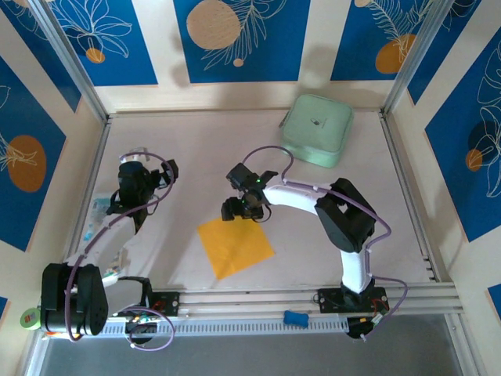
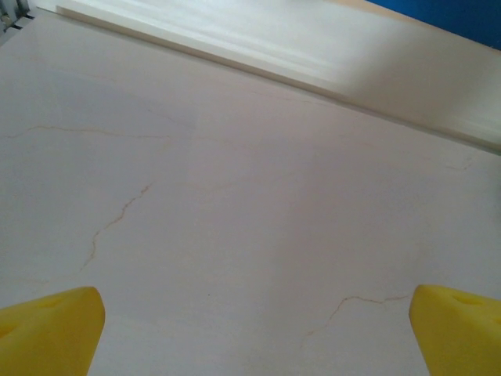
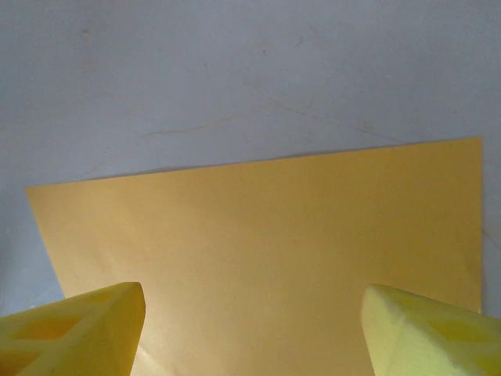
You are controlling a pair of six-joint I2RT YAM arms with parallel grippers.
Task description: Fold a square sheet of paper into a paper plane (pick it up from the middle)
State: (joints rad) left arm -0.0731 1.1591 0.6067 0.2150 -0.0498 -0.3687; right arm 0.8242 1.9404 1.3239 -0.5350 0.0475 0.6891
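Left fingers [image 2: 47, 333] spread fully apart over bare bench [image 2: 235, 196], grasping nothing, well apart from the paper and so no help in pinning it. Toward the middle, near the front edge: the square sheet of paper [image 1: 235, 247], lying flat and turned cornerwise, no crease showing (no fold made yet, by the look of it). Over it, short of its far edge, right fingers [image 3: 78, 333], apart, straddling the sheet, nothing pinched between them.

Likely trouble: no lip to catch on a flat, thin sheet. Could skate across the smooth surface, shove the sheet aside, or bunch up a stray ridge. Pinched off the middle, could hang lopsided and throw the first fold crooked. Pressed too hard, could wrinkle for good.

Far left, by the side rail: small packets [image 1: 100, 207], too small to read. Bench pale, smooth, veined with faint hairline cracks like marble. Paper matte orange-yellow, sharp-cornered. Fingertips blunt yellow wedges, foam-like in look. Far right at the back: a mint-green case [image 1: 317, 129], rounded square, smooth.
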